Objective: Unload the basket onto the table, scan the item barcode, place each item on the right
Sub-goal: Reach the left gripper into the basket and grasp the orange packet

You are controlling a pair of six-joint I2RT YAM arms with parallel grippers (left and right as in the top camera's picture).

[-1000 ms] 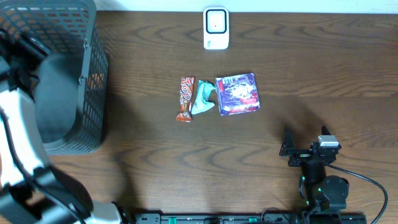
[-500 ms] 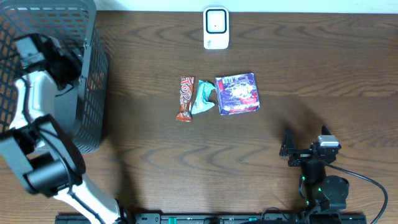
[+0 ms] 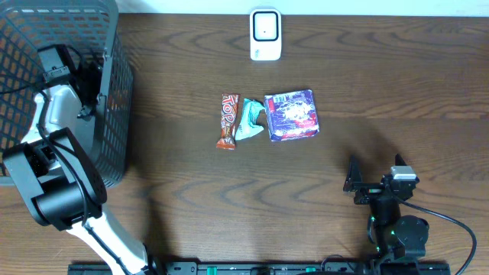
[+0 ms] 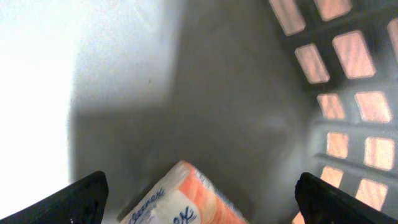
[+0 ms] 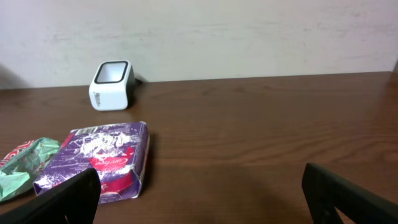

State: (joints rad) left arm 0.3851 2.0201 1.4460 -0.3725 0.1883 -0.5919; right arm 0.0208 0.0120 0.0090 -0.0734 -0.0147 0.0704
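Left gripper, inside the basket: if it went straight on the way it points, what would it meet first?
Probably the orange-and-white packet, low between the open fingers of the left gripper; beyond it only the grey inside of the basket shows. Depth is unclear, so it may pass just above.

Shop checkout setup — barcode scanner point(image 3: 265, 34), mesh basket point(image 3: 114, 114), candy bar point(image 3: 228, 121)

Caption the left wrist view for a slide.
Left arm's jaws spread wide over an orange-and-white packet lying inside the black mesh basket.
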